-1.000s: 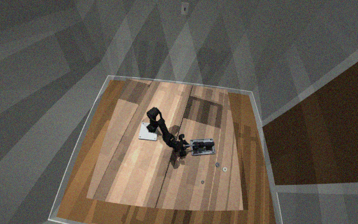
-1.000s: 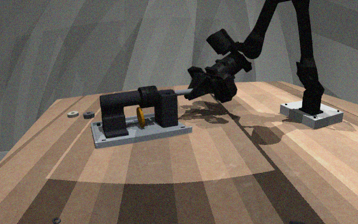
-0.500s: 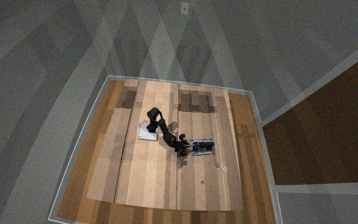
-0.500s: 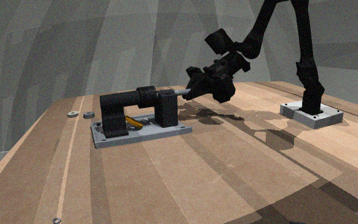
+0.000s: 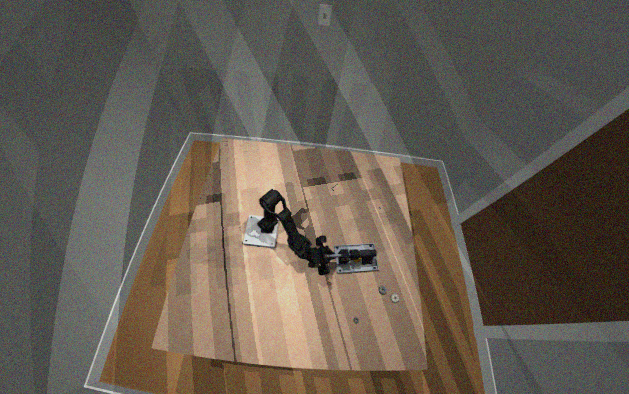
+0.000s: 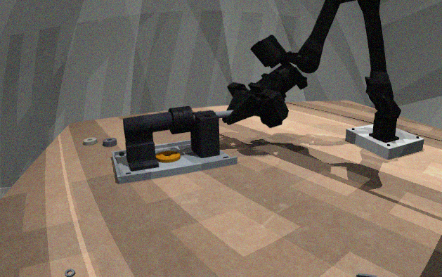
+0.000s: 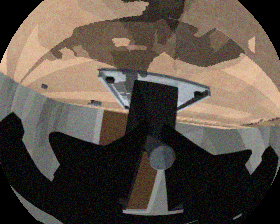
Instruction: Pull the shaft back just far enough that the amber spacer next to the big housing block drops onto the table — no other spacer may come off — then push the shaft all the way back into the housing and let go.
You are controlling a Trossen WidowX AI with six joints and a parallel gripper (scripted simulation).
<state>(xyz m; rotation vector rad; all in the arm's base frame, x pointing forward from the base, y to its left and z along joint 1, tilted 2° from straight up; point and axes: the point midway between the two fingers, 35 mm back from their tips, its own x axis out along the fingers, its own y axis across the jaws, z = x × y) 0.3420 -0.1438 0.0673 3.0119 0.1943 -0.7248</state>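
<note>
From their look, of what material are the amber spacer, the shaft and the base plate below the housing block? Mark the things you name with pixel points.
Amber spacer (image 6: 168, 158): perhaps plastic or painted metal; even orange-yellow color, no clear mirror shine.
Shaft (image 6: 223, 114) (image 7: 162, 157): probably metal, smooth; plain grey, round and straight.
Base plate (image 6: 182, 169) (image 7: 190, 100): likely metal, perhaps aluminium; pale grey, flat, with dark holes or screws at corners.

amber spacer (image 5: 358, 260) (image 6: 168, 157); grey shaft (image 5: 333, 256) (image 6: 223, 114) (image 7: 162, 158); table (image 5: 284, 310) (image 6: 242, 218) (image 7: 201, 30) (brown-striped, rather)
</note>
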